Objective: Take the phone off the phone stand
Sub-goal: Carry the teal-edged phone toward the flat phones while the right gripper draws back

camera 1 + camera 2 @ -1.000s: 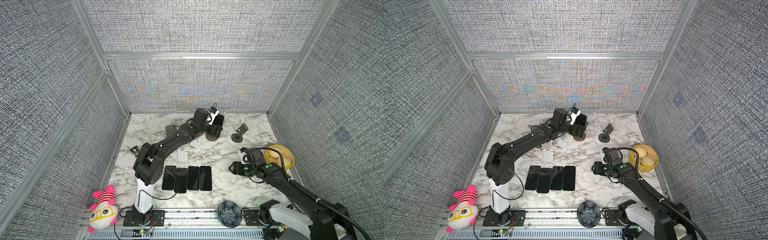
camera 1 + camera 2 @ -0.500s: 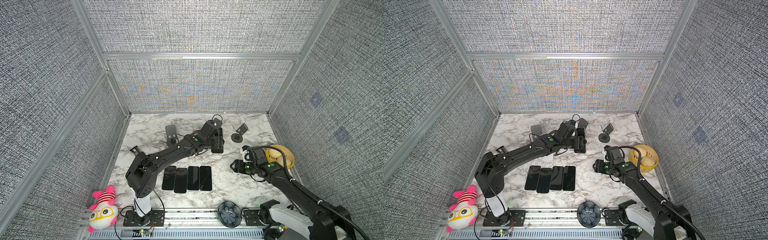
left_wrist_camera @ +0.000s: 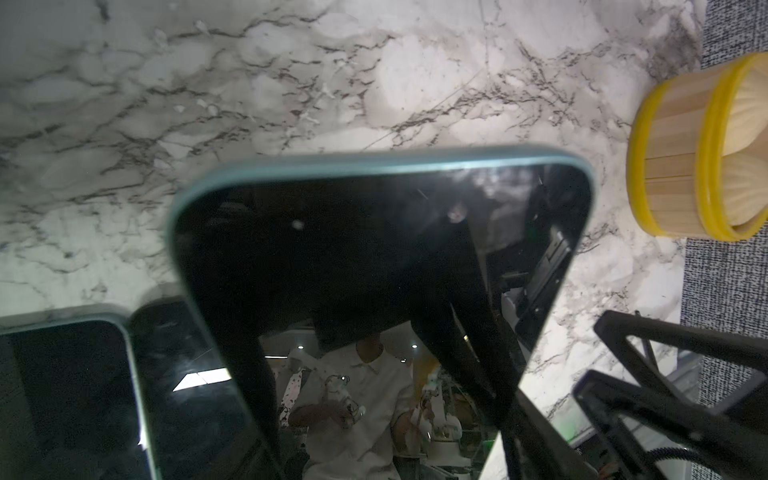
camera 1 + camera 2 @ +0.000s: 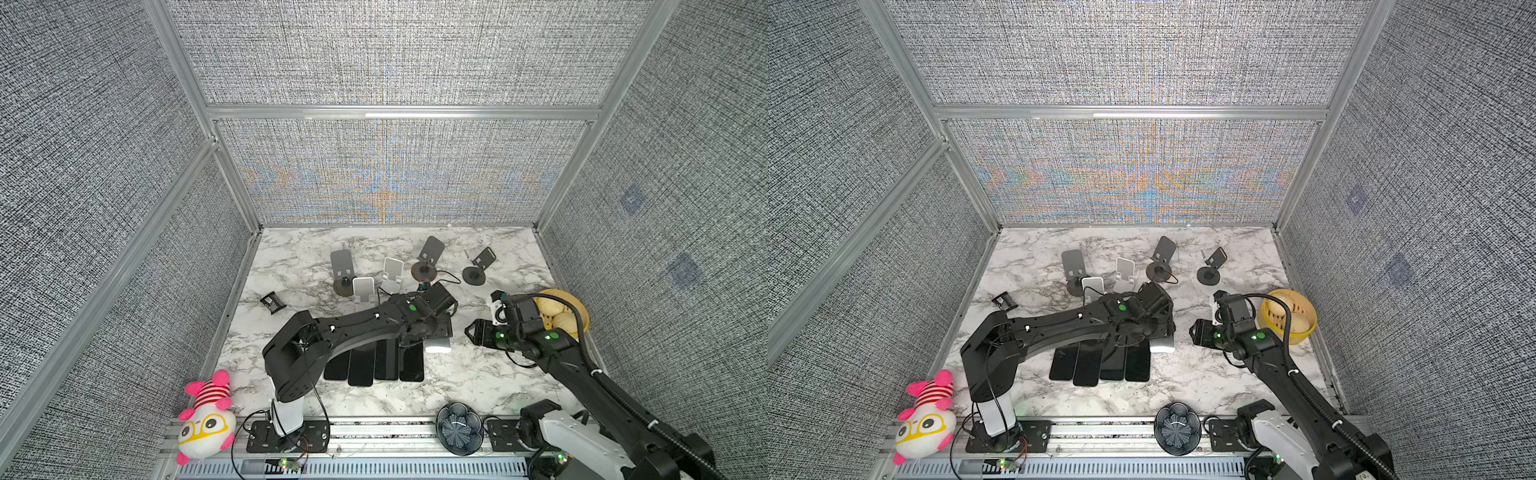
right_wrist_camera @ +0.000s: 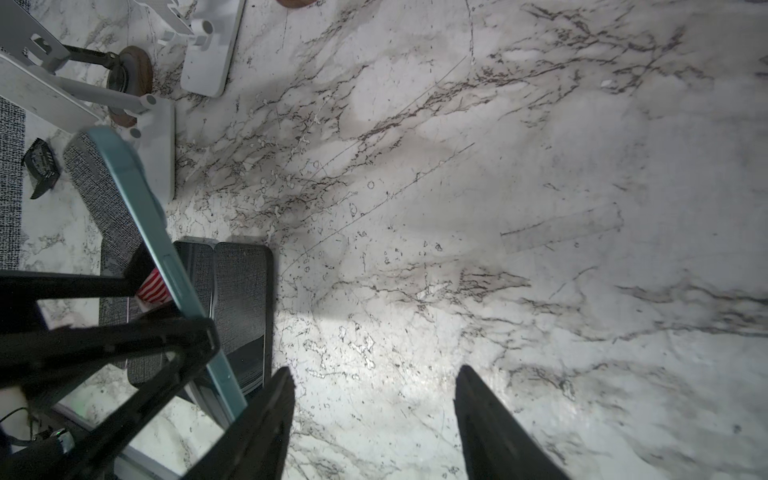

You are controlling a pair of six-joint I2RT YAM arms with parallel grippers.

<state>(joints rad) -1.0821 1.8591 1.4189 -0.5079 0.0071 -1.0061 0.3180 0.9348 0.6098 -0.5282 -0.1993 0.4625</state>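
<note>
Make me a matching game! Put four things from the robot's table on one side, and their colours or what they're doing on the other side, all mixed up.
Things:
1. plush toy
2. phone
3. basket
4. right gripper

Clues:
A. open and empty
B. wooden wall with yellow bands
C. pink and white, front left corner
D. teal edge, black screen, tilted

Pairs: 1-C, 2-D, 3-B, 4-A.
</note>
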